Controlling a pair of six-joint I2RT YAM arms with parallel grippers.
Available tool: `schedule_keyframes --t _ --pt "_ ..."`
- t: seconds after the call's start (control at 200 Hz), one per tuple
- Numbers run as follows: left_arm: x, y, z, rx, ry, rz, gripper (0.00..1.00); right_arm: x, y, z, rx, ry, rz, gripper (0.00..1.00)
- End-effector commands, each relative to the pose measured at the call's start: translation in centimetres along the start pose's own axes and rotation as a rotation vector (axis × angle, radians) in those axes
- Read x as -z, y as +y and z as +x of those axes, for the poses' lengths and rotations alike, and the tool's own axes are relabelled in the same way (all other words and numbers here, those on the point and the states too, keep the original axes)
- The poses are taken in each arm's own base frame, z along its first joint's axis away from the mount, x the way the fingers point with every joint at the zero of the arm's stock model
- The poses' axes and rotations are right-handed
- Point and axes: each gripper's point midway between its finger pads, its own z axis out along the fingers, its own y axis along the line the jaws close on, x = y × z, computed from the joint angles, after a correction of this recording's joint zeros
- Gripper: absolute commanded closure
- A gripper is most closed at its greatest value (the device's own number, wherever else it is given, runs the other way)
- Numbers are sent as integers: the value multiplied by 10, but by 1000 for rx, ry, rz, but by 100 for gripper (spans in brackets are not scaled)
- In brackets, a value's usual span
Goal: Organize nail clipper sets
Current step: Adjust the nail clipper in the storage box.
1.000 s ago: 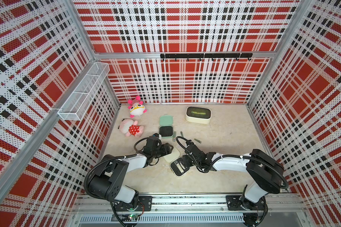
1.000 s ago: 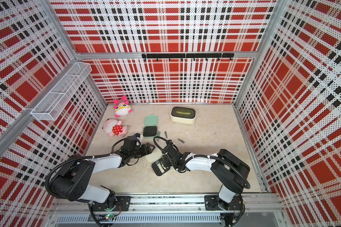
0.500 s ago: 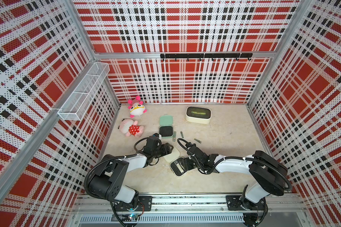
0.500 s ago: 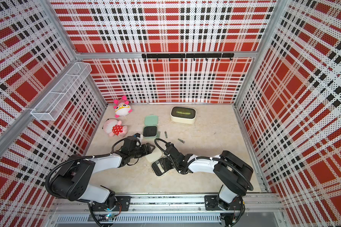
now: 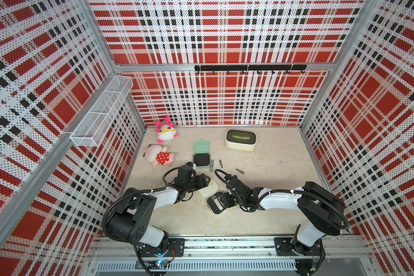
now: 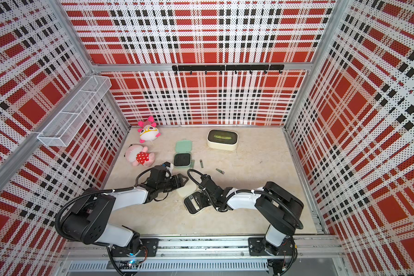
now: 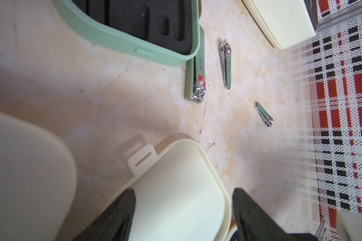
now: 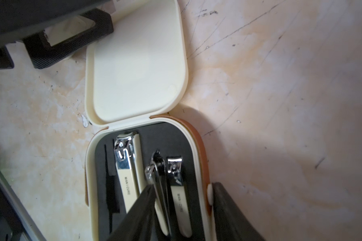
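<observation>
While my left pincer (image 7: 183, 194) clamps the open cream case's lid (image 7: 171, 167), my right pincer (image 8: 182, 186) stands part-open over its insert (image 8: 169, 133); nudge the tilted middle clipper (image 8: 157, 173) flat into its slot, slowly.

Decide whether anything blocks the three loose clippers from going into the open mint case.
Nothing visible does. The mint case lies open, its black insert bare, and the loose clippers lie on the table right beside it.

Small dark print on handles of large clipper (image 8: 126, 183) and small clipper (image 8: 179, 201) in cream case (image 8: 90, 167): too blurred for sure reading.
</observation>
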Motion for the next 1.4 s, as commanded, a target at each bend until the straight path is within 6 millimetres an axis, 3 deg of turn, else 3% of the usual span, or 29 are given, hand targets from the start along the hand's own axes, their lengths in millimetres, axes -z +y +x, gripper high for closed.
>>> schedule_keyframes --t 0.0,0.551,0.957,1.393 --pt "-2 24 23 24 77 -83 22 -6 -4 3 -4 6 4 57" --pt "-2 24 24 24 77 -83 22 -13 -5 11 1 42 15 61" --pt "-1 21 21 20 75 -77 22 3 6 -13 12 -29 15 51" --pt "0 22 23 20 78 -80 22 -7 6 -4 20 11 11 50"
